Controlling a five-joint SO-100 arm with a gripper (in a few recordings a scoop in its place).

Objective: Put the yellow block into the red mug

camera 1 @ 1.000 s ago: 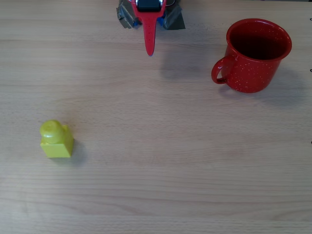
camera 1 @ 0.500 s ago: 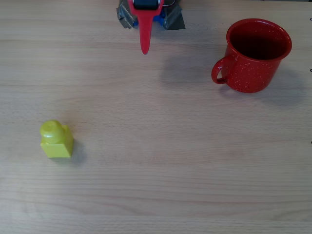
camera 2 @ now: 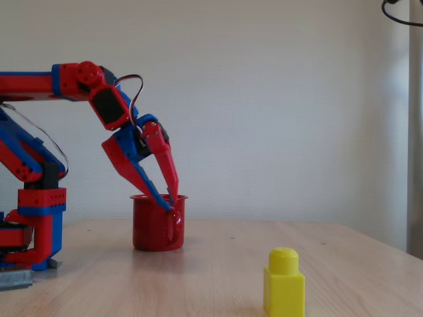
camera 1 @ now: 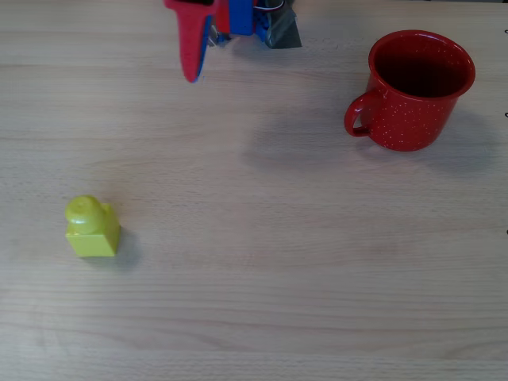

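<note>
In the overhead view, the small yellow-green plastic toy brick with one round stud on top (camera 1: pixel 92 228) stood upright at the far left of the pale wooden surface (camera 1: pixel 262 262), alone and well apart from everything else. Further right, at the top edge, the red and blue two-finger gripper (camera 1: pixel 195 73) pointed down into the picture; its long red pointed finger (camera 1: pixel 190 48) lay over a blue part. At the right, the red enamel mug with fine white speckles (camera 1: pixel 413 91) stood upright, its loop handle turned to the left and its dark inside open to the top.

In the fixed view, the red and blue arm (camera 2: pixel 39 198) rose at the left and reached out to the right. Its gripper (camera 2: pixel 172 201) hung above the surface with the jaws shut, holding nothing. The tips appeared in front of the red mug (camera 2: pixel 155 224); I could not tell whether they touched it. The yellow brick (camera 2: pixel 284 282) stood in the foreground at the right, away from both.
</note>
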